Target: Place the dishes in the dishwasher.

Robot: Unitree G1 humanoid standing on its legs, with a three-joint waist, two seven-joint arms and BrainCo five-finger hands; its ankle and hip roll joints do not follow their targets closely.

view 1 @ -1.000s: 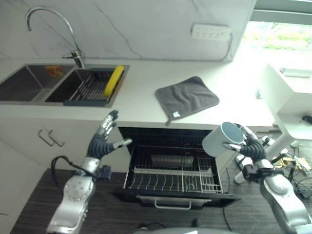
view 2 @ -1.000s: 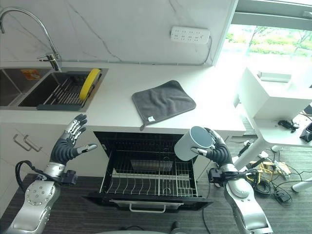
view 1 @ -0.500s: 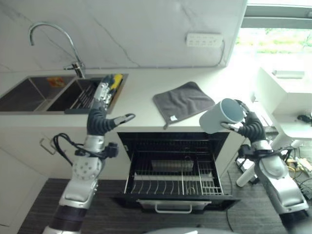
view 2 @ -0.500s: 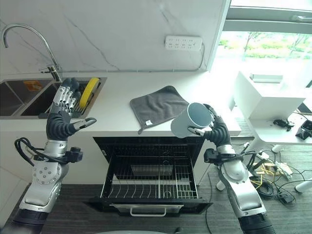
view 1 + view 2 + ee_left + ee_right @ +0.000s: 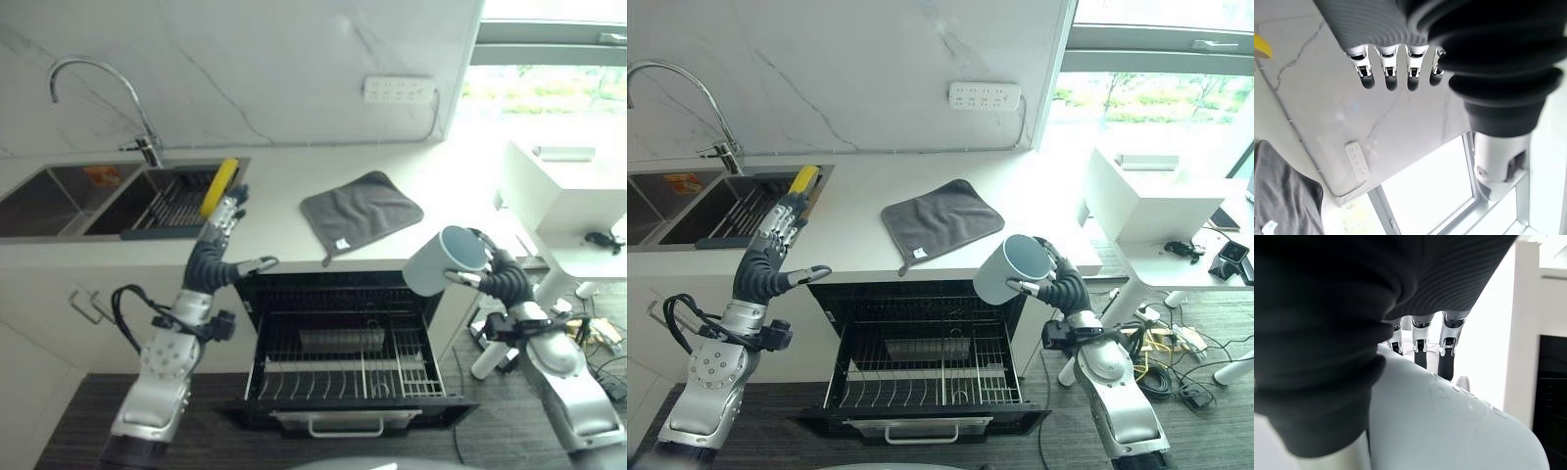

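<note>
My right hand [image 5: 498,277] is shut on a pale blue mug [image 5: 443,260], held tilted above the right back corner of the open dishwasher [image 5: 353,343]; in the right wrist view the mug [image 5: 1449,431] fills the space under the fingers [image 5: 1449,352]. The lower rack [image 5: 931,367] is pulled out and holds a metal basket. My left hand [image 5: 217,257] is open, raised in front of the counter edge near the sink [image 5: 118,186]. A yellow plate [image 5: 217,186] stands upright in the sink's drying rack.
A grey cloth [image 5: 361,208] lies on the white counter. A tap [image 5: 98,88] arches over the sink. A wall socket strip [image 5: 399,90] sits on the marble backsplash. A white side table [image 5: 1161,196] stands at the right.
The camera has shifted. My left hand has come up from the counter edge to in front of the sink rack. The mug has risen slightly away from the dishwasher.
</note>
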